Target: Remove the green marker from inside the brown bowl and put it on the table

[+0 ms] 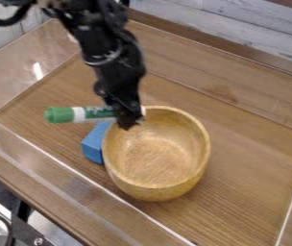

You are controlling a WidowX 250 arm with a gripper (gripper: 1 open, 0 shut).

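Gripper (127, 119) clamps the green marker (80, 114) by one end, left of the brown bowl (159, 152) above the blue block (99, 141); released here, it could land on the block instead of the table (238, 91)

The green marker (80, 114) hangs level in the air, left of the brown bowl (159, 154). The light wooden bowl sits upright on the table (238, 96).
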